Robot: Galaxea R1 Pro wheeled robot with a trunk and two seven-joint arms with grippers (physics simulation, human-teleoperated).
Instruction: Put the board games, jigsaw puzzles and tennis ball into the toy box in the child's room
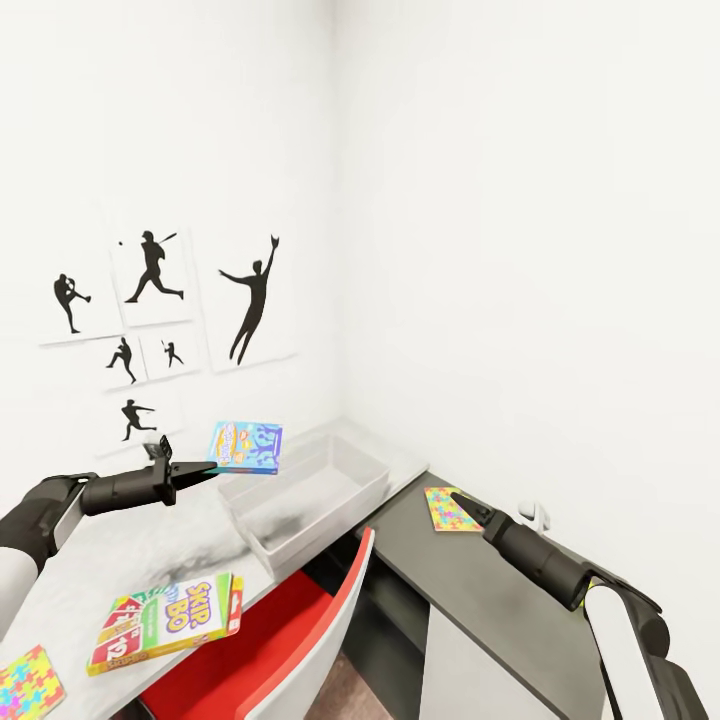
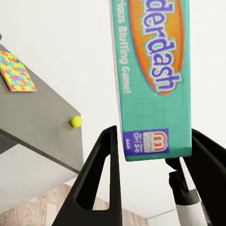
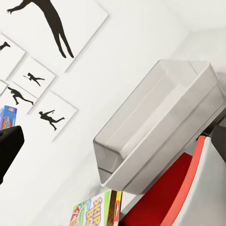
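Table (image 1: 130,545), pale grey, running toward the wall corner. Toy box (image 1: 310,490), long axis aimed at that corner, resting at the table's far end. Skip-Bo game (image 1: 165,620), flat near the table's front edge, long axis roughly across the view. Blue board game (image 1: 245,447), pinched by one edge in left gripper (image 1: 205,472), held upright above the toy box's near-left rim. Jigsaw puzzle (image 1: 450,508), flat on dark cabinet (image 1: 440,570), clear of the empty right gripper (image 1: 478,516). Tennis ball (image 2: 76,121), on the cabinet.
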